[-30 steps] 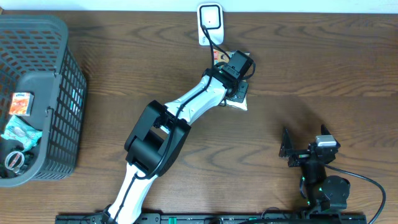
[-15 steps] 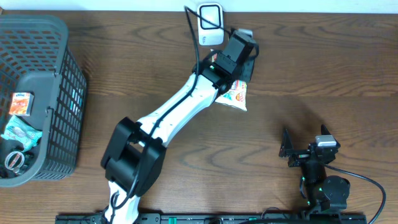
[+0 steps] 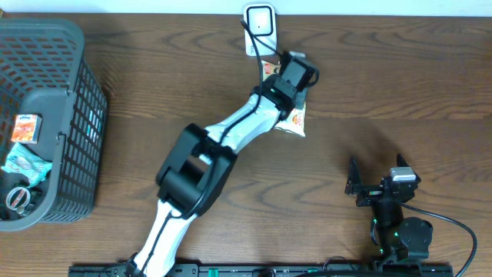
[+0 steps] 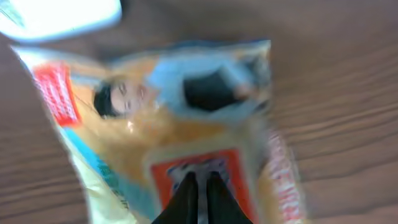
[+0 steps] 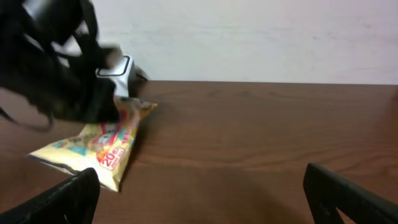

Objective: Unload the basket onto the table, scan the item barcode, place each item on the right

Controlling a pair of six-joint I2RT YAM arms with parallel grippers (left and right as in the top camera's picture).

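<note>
Yellow packet (image 3: 297, 119): far middle of table (image 3: 400, 85), just near the scanner (image 3: 260, 23), lying loose.
Risk: thin pinch may slip; crinkled film or the wrong face could hide the barcode.
Left gripper (image 4: 199, 196): shut and empty above packet; arm (image 3: 231, 127) stretched far, wrist angled toward scanner.
Right gripper (image 3: 377, 183): jaws wide, empty, parked near right.

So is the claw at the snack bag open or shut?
Shut: in its own camera, the left claw's two dark fingers press together, holding nothing, over the snack bag.
</note>
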